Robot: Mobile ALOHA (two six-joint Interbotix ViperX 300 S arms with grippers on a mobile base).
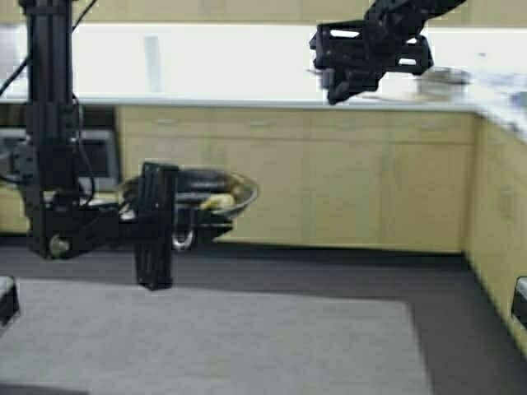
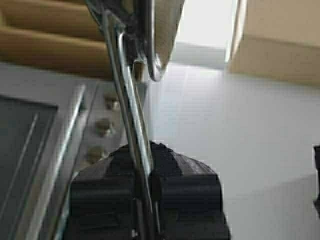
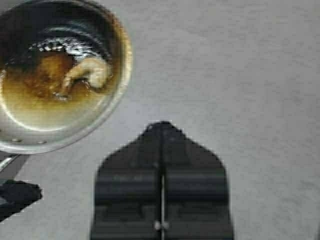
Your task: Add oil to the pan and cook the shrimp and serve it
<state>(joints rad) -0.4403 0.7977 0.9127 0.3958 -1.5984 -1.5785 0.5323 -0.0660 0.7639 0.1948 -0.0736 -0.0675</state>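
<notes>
Steel, browned dark inside, the pan point(image 1: 235, 193) hangs in the air at the robot's left, above the dark floor point(image 1: 370, 271) and in front of the pale wood cabinets point(image 1: 346, 177). The left gripper point(image 2: 145, 187) has its fingers pressed tight together on the pan's thin metal handle point(image 2: 125, 95), which runs up between them in the left wrist view. In the high view that arm reaches across from its black post point(image 1: 48, 123), with the pan held out to the side of it.

The shrimp point(image 3: 87, 72) lies inside the pan, a curled pale tan piece sitting in a pool of brownish oil point(image 3: 40, 100) toward the middle of the bottom. In the high view it shows only as a small yellowish spot near the pan's rim.

The right gripper point(image 3: 161, 132) is raised high at the robot's right, level with the white countertop point(image 1: 247, 66) in the high view, fingers closed against each other with nothing between them. Its wrist camera looks down on the pan and on a grey mat point(image 1: 206, 337).
</notes>
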